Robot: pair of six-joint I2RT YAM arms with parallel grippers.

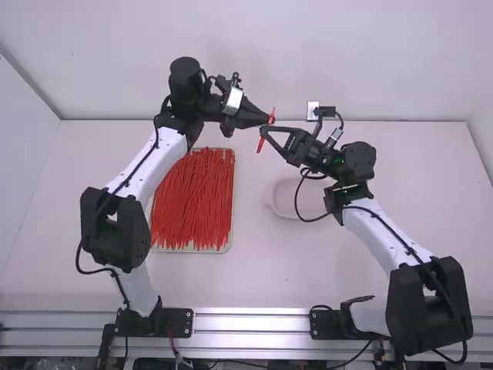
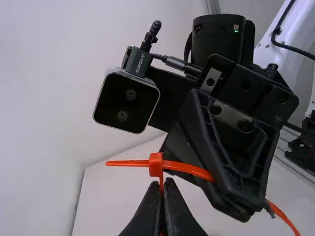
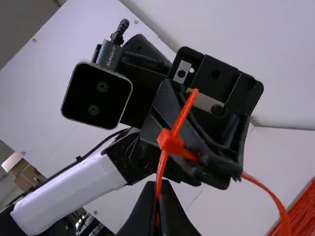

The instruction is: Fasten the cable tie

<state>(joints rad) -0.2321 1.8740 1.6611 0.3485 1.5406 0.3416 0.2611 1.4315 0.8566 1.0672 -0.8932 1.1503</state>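
Observation:
A red cable tie (image 1: 263,137) hangs in the air above the table's back middle, held between both grippers. My left gripper (image 1: 270,116) comes in from the left and is shut on the tie just below its square head (image 2: 156,164). From the right, my right gripper (image 1: 266,132) meets it tip to tip and is shut on the strap (image 3: 162,167). In the left wrist view the strap (image 2: 189,170) runs across the front of the right gripper's fingers (image 2: 231,162) and its tail trails off past them. The tie's head (image 3: 171,141) lies against the left gripper's fingers (image 3: 206,132) in the right wrist view.
A tan tray (image 1: 230,235) heaped with many red cable ties (image 1: 192,199) lies left of the middle. Below the right gripper stands a pale shallow dish (image 1: 281,202). White walls enclose the table at the back and left.

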